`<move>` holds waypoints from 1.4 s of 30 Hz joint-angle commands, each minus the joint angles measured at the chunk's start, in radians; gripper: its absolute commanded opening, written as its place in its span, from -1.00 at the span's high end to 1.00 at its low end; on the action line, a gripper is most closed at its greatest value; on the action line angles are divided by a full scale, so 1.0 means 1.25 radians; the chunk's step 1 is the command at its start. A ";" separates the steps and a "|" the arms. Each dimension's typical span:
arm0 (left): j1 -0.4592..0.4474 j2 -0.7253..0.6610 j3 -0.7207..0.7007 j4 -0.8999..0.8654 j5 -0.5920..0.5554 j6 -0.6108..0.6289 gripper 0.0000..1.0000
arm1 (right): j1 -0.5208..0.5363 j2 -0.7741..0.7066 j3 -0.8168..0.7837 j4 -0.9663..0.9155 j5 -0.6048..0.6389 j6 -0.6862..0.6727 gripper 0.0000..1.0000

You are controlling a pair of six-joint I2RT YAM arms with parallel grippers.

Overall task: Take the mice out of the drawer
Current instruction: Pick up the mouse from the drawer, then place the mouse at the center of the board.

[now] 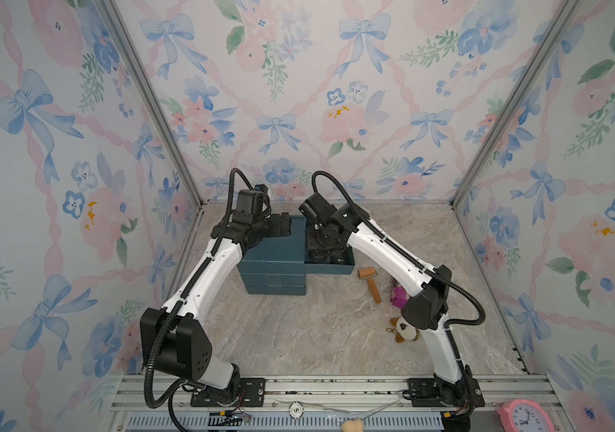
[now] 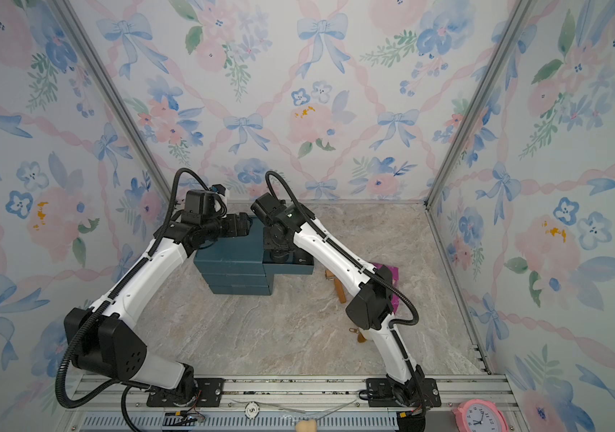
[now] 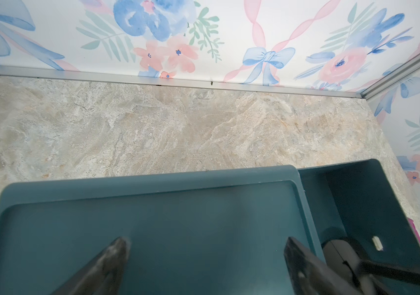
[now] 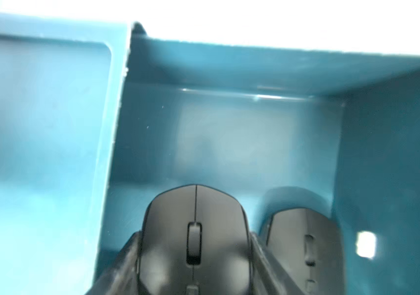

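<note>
Closest to the right wrist camera we see a black mouse [image 4: 198, 217], scroll wheel facing up, with the right gripper [image 4: 195, 236] clamped on it, one finger against each long side. The mouse is inside the teal drawer [image 4: 395, 166], on the side nearer the drawer unit. That view is blurred, so we cannot tell whether the mouse rests on the drawer floor or hangs just clear of it. Just beside it, near the drawer wall farthest from the unit, lies a second black mouse [image 4: 303, 240], with no finger on it.

In both top views the drawer [image 1: 330, 268] stands pulled out from the top level of the drawer unit [image 1: 272, 262], toward the right arm's side, and that arm reaches down into it. The left gripper [image 3: 203, 255] is over the unit's flat top with its jaws well apart and nothing between them.

On the marble-patterned table [image 1: 317, 329], near the drawer, lies a wooden roller [image 1: 369, 284]. A pink packet [image 1: 399, 295] lies just beyond it, and a plush keychain [image 1: 405, 329] lies closer to the right arm's base. A pink clock [image 1: 523, 415] sits on the front rail.
</note>
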 commanded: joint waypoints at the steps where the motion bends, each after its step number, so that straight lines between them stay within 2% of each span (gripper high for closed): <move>1: 0.006 -0.017 -0.006 -0.030 0.017 0.006 -0.96 | 0.004 -0.037 0.020 -0.026 0.054 0.015 0.31; 7: 0.007 -0.030 0.008 -0.027 0.025 0.004 -0.96 | 0.010 -0.084 0.021 -0.034 0.139 -0.004 0.35; 12: 0.008 -0.037 0.019 -0.022 0.049 0.001 -0.96 | 0.031 -0.158 0.022 0.011 0.151 -0.052 0.34; 19: 0.009 -0.060 0.009 -0.020 0.059 -0.009 -0.96 | 0.090 -0.209 -0.013 -0.016 0.164 0.027 0.31; 25: 0.009 -0.104 -0.026 -0.014 0.010 -0.050 -0.95 | 0.176 -0.261 -0.164 0.029 0.217 0.107 0.31; 30: 0.008 -0.146 -0.044 -0.011 -0.058 -0.074 -0.96 | 0.222 -0.353 -0.436 0.245 0.209 0.222 0.35; 33: 0.008 -0.179 -0.072 -0.007 -0.058 -0.077 -0.96 | 0.268 -0.378 -0.525 0.293 0.246 0.260 0.35; 42: 0.009 -0.243 -0.124 -0.004 -0.067 -0.079 -0.96 | 0.402 -0.284 -0.639 0.392 0.271 0.399 0.36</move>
